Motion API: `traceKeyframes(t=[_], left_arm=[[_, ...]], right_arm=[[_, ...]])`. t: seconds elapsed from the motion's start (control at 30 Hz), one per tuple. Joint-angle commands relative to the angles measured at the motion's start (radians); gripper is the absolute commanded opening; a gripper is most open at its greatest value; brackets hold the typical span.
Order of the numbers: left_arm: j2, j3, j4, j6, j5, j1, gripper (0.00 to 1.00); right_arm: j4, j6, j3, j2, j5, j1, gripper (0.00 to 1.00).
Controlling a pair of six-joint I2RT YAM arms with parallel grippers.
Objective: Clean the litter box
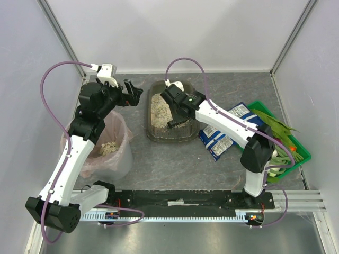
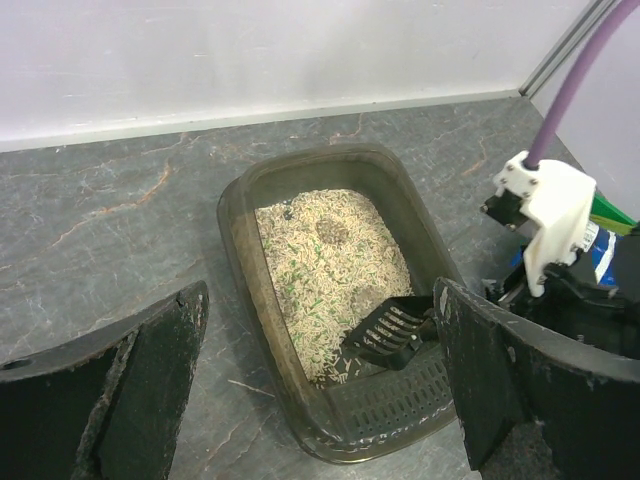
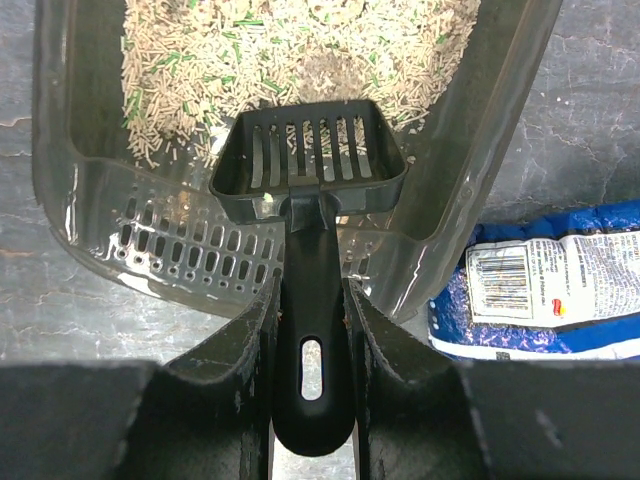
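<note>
Litter box (image 1: 169, 138): one unit, at the centre of the grey table (image 1: 175, 164), between one pink-lined bin (image 1: 124, 159) and the blue packets (image 1: 217, 140). It contains pale granules with green flecks and darker clumps.

Scoop (image 3: 310, 160): one, black, slotted, with its head empty over the box's perforated end.

Right gripper (image 3: 312, 295): closed narrowly on the scoop handle.

Left gripper (image 2: 320, 295): spread wide and holding nothing.

Packets: at least two. A barcode label shows, but the print is too small to read.

Green crate (image 1: 299, 159): one, partly hidden by the right arm.
</note>
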State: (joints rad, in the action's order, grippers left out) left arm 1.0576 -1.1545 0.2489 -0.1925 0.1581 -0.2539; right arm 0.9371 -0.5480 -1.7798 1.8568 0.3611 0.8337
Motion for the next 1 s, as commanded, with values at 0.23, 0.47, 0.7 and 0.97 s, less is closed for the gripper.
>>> traceKeyframes(t=[0.23,0.47,0.7,0.97], left_arm=[[-0.019,-0.01,-0.037,0.031,-0.015,0.004,0.99],[-0.004,-0.011,-0.034,0.024,-0.002,0.004,0.99],[-0.002,-0.013,-0.034,0.016,0.012,0.004,0.99],[0.007,-0.013,-0.033,0.011,0.017,0.004,0.99]], right_arm=[[-0.132,-0.072,0.046,0.094,0.056,-0.022,0.0],[-0.158,-0.105,0.056,0.11,0.085,-0.036,0.0],[-0.187,-0.127,0.103,0.099,0.111,-0.039,0.0],[-0.264,-0.161,0.089,0.163,0.132,-0.064,0.0]])
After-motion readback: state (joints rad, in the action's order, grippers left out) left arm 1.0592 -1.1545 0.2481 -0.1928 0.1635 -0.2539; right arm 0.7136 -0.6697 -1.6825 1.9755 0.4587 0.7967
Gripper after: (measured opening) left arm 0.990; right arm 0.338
